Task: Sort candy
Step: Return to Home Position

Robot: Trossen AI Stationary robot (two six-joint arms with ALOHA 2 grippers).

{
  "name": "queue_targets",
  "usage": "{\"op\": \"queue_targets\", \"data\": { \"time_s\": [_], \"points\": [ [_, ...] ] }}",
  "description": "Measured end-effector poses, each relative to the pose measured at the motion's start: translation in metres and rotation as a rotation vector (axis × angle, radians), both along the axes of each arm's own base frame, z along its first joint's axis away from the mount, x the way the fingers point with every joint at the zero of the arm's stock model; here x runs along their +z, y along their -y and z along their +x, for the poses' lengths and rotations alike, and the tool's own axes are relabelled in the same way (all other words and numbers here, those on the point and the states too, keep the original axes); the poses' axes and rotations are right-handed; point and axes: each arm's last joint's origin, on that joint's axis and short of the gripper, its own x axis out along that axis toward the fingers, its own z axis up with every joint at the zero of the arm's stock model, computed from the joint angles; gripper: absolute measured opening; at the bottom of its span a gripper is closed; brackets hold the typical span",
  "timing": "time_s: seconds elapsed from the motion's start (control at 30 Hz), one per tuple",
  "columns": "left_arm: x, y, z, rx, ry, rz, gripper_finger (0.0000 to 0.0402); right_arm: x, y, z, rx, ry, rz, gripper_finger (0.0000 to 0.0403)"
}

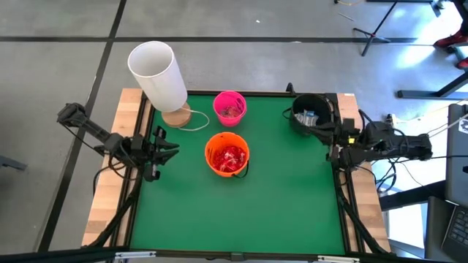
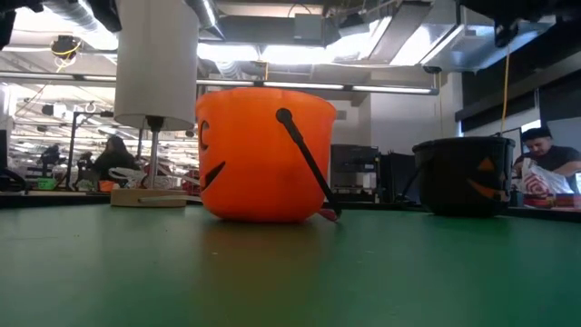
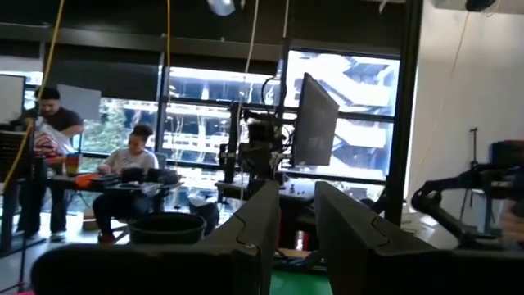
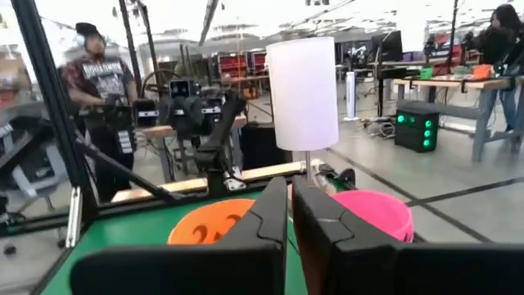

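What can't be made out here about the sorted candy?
- High view: the candy in the orange bucket is a red mass, with pieces too small to count.
- High view: the black bucket holds light blue-and-white packets too small to count.
- Low view: bucket walls hide all contents, and the orange bucket hides most of the pink bucket.

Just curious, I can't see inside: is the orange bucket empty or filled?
Partly filled: seen from above, the orange bucket holds a heap of red candy covering its bottom. How deep, cannot tell.
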Motion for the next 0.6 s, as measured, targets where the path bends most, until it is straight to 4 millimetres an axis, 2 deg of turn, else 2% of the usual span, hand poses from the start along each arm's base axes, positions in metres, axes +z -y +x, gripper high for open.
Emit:
{"op": "queue_targets", "data": {
  "time_s": [0.17, 0.4, 0.6],
  "points": [
    [-0.008, -0.005, 0.000, 0.011, -0.093, 0.038, 0.0075, -0.025, 0.001, -0.009, 0.022, 0.030, 0.064, 0.0021],
    [-0.016, -0.008, 0.001, -0.003, -0.168, 0.034, 0.0075, -0.076, -0.001, 0.005, 0.015, -0.071, 0.069, 0.0021],
    [-0.013, -0.011, 0.000, -0.032, -0.141, 0.048, 0.0075, -0.103, -0.002, 0.013, 0.033, -0.032, 0.069, 0.0021]
  ]
}}
